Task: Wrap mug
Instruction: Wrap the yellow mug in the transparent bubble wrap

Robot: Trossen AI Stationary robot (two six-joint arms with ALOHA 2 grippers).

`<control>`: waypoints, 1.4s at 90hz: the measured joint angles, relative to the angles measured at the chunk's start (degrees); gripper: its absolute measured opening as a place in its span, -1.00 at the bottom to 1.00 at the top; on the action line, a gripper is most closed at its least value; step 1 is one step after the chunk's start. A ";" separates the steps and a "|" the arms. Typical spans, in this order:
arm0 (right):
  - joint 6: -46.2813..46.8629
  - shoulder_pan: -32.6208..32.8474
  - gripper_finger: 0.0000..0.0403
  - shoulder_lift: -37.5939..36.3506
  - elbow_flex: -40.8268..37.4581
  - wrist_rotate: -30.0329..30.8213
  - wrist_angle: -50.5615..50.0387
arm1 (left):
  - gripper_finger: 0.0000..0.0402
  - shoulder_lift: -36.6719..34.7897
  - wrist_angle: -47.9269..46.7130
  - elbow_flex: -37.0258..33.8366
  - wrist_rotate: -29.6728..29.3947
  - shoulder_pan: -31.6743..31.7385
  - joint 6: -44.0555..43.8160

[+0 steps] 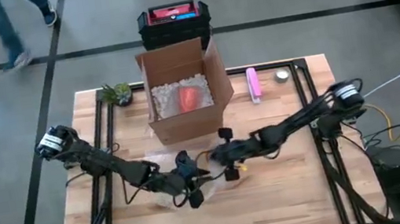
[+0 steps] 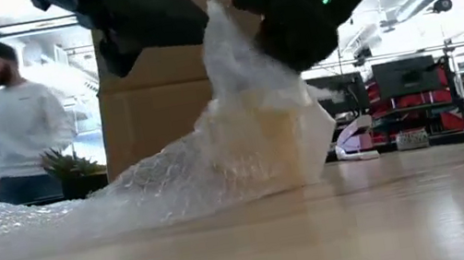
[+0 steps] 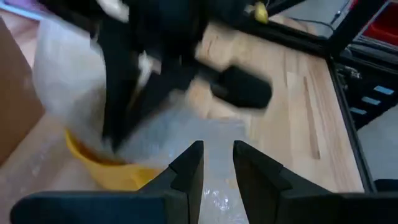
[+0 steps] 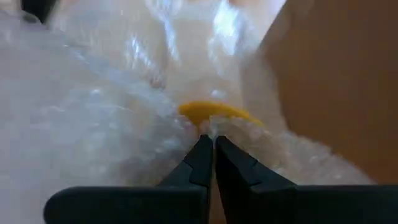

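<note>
We see the yellow ceramic mug (image 3: 106,171) near the middle of the pale wooden worktop (image 1: 292,193), just in front of the open brown cardboard box (image 1: 181,91) — it sits under a sheet of clear bubble wrap (image 2: 219,165). The right end effector (image 4: 210,152) is pinched together on a raised fold of that wrap. The left end effector (image 3: 217,163) hovers beside the mug, fingers slightly apart, gripping nothing.

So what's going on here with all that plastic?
Two robot arms are wrapping a yellow mug in bubble wrap in front of an open cardboard box. The right gripper is pinched shut on the wrap, lifting a fold over the mug. The left gripper hovers beside it, open and holding nothing. The mug is only partly covered.
</note>
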 joint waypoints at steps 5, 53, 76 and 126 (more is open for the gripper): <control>-0.06 0.00 -1.00 1.67 2.65 0.28 -2.75 | -0.63 0.07 1.47 0.00 0.23 0.55 1.24; 1.25 0.00 -1.00 0.91 8.56 0.44 -14.55 | -0.63 0.57 0.83 -3.05 0.45 6.42 3.47; 1.68 0.00 -1.00 -0.78 8.56 0.42 -14.20 | -0.63 2.09 7.31 -5.53 2.68 7.91 3.88; 1.17 0.03 -1.00 -1.51 23.59 0.50 -39.68 | -0.63 8.15 11.92 -5.40 2.89 8.12 5.68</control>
